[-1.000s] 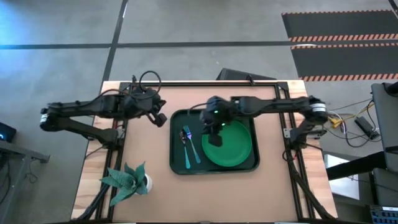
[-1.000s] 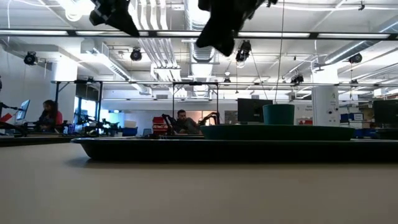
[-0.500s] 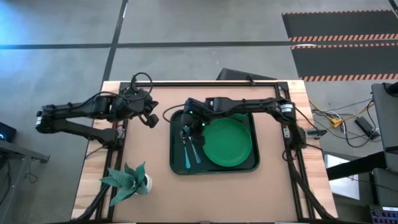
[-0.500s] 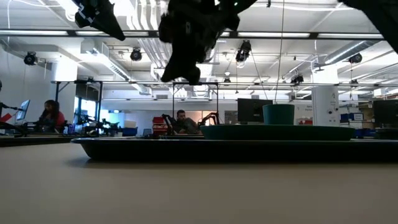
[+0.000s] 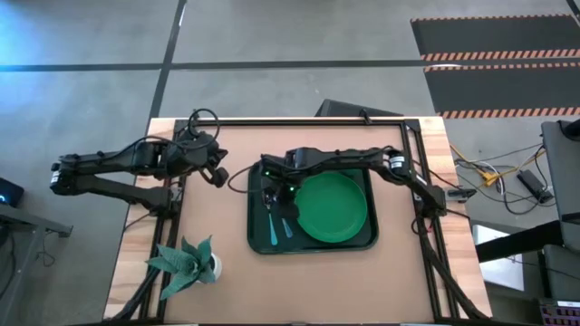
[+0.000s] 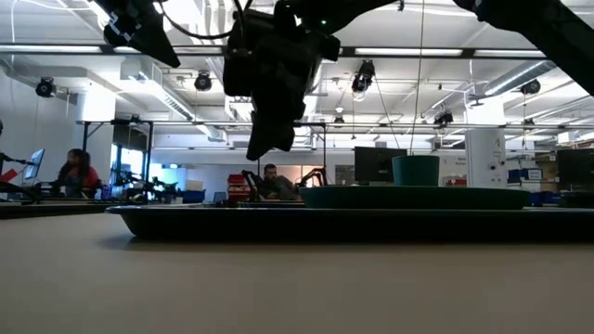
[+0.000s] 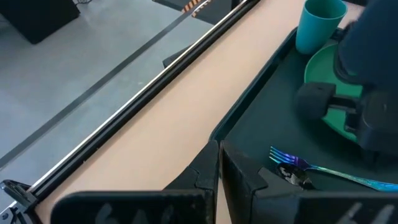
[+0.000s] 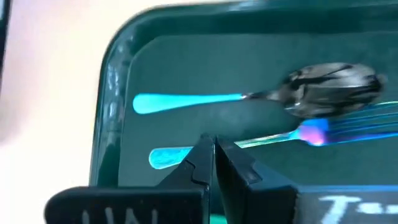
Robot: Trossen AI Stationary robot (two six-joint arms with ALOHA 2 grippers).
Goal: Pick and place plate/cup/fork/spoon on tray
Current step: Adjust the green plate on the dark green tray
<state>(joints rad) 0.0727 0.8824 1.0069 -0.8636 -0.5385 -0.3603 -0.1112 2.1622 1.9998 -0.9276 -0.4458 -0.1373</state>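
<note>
Right tool (image 5: 275, 193) hangs over tray (image 5: 258, 243) left side, fingers closed, empty; fork (image 8: 273, 138) and spoon (image 8: 323, 90) lie side by side below, beside plate (image 5: 332, 208). Left tool (image 5: 217, 172) closed, waits left of tray.

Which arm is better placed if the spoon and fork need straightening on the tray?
Probably the right: its gripper hangs over the spoon and fork; the left gripper is beside the tray.

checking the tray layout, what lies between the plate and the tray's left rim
In the high view, the fork and spoon lie side by side between the plate and the left rim of the tray, under the right gripper.
</note>
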